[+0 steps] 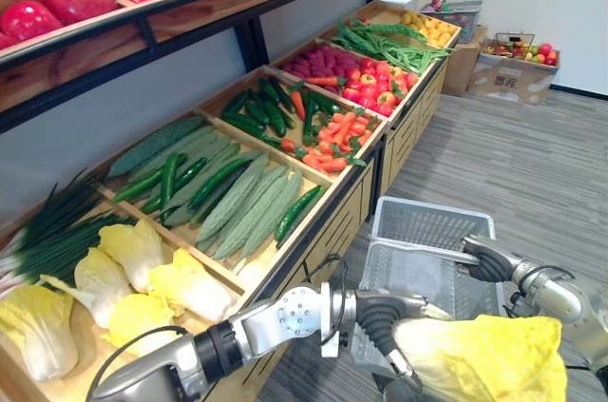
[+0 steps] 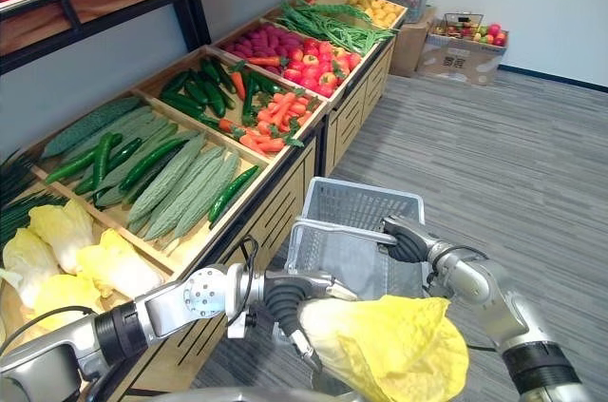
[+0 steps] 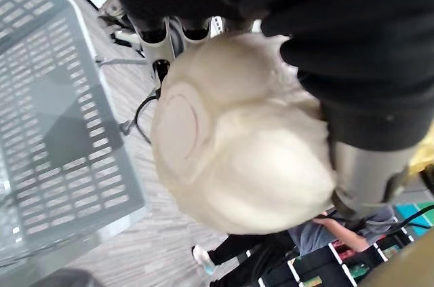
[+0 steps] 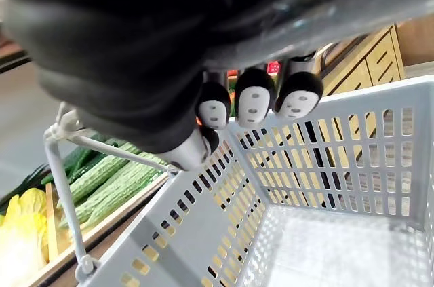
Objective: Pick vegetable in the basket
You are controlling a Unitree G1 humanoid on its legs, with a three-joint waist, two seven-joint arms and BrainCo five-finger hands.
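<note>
Fingers and thumb of the robot's left hand (image 1: pixel 378 318) curl round a yellow cabbage (image 1: pixel 484 359), gripping its pale base while the frilled leaves spread toward the lower right of the frame. The cabbage hangs in the air at the bottom edge of the eye views, nearer the camera than the grey basket (image 1: pixel 432 220) and overlapping that basket's near right corner. In the left wrist view the rounded white stem end sits tight against the palm, with striped floor under it and the slotted basket beside it rather than below it. The right hand (image 1: pixel 489 259), entering from the lower right, is closed round the basket's handle (image 1: pixel 418 252); its own wrist view shows dark fingertips wrapped over the bar above the basket's perforated walls. To the left, a wooden stand (image 1: pixel 328 221) runs diagonally from lower left to upper right, holding shelf cabbages (image 1: pixel 142 269) at the lower left, cucumbers (image 1: pixel 223 179) in the middle and carrots (image 1: pixel 337 141) further up.
</note>
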